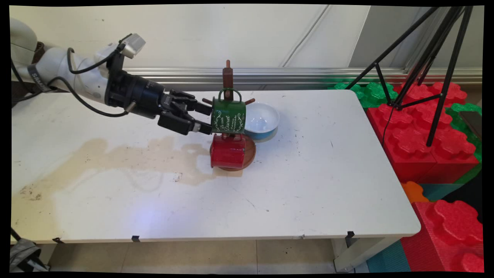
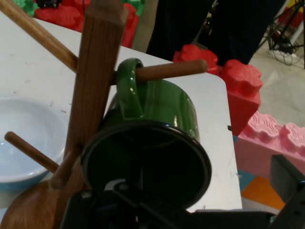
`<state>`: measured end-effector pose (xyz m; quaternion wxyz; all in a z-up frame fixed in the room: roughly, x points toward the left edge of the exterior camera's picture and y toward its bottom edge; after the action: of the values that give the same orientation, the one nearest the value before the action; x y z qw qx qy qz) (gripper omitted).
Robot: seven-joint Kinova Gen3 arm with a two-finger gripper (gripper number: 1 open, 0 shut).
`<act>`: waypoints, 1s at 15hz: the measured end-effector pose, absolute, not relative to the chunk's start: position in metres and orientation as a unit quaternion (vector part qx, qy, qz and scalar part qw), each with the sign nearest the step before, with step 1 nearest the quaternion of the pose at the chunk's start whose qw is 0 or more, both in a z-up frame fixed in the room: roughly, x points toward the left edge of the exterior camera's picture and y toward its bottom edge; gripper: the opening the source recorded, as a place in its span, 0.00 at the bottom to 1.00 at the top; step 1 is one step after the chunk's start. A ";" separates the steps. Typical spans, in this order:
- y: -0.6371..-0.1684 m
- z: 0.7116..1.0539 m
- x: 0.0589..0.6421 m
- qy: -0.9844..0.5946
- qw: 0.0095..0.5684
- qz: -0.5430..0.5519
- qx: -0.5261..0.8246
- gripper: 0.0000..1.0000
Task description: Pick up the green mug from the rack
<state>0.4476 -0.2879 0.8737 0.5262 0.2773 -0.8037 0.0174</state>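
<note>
We see the black two-finger gripper (image 1: 206, 119) with fingers spread at the rim of the green enamel mug (image 1: 229, 116), which hangs by its handle on the brown wooden mug tree (image 2: 90, 90); a red mug (image 1: 227, 151) hangs just below.

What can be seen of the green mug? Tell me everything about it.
The green mug is glossy, enamel-like, dark green with white script lettering on its side and a dark rim. It hangs tipped on its side from a peg of the wooden mug tree, the peg passing through its loop handle, which points up. Its dark open mouth faces the gripper, whose fingers reach its rim. A red mug hangs just below it; a white bowl sits behind.
</note>
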 end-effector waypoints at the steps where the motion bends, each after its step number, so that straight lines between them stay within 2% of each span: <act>1: -0.288 0.872 0.447 -0.801 0.528 0.018 0.282 1.00; 11: -0.284 0.859 0.439 -0.777 0.543 0.014 0.317 1.00; 12: -0.284 0.858 0.438 -0.776 0.545 0.014 0.318 0.00; 15: -0.282 0.856 0.436 -0.772 0.547 0.013 0.322 0.00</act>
<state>0.4365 -0.2824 0.8563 0.5474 0.3218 -0.7724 0.0127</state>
